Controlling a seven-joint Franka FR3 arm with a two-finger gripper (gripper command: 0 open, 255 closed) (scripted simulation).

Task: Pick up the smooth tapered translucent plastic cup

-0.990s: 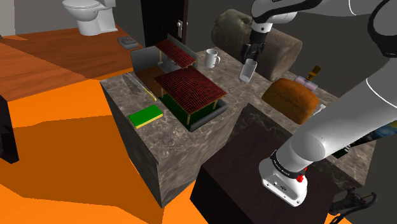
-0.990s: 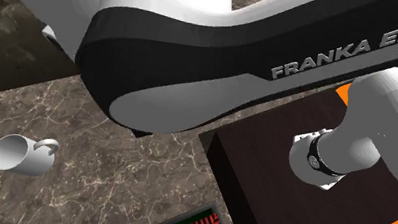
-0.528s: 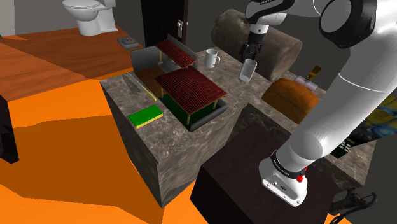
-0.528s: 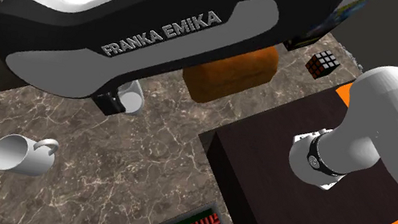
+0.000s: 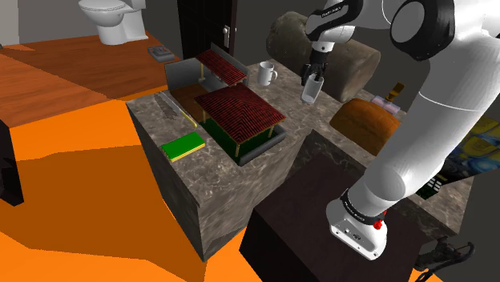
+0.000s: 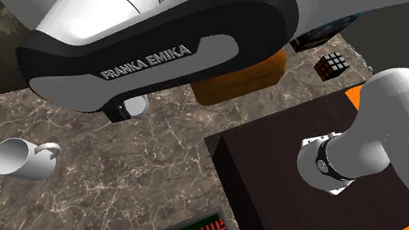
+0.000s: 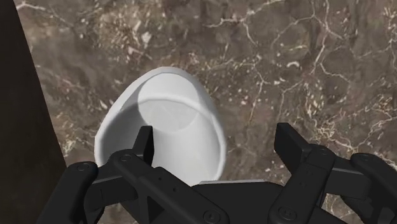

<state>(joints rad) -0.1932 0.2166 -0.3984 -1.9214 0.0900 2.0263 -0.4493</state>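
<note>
Cup (image 6: pixel 137 106) largely hidden behind arm (image 6: pixel 164 37) in second exterior view; near rim covered by gripper (image 7: pixel 215 130) in wrist view. Toilet (image 5: pixel 112 20) cut by shoulder view's top edge.

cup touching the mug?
Apart. The shoulder view shows a stretch of bare counter between the cup and the mug.

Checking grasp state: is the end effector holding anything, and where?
Nothing held: the end effector is open, one finger inside the cup, the other clear of its wall.
</note>
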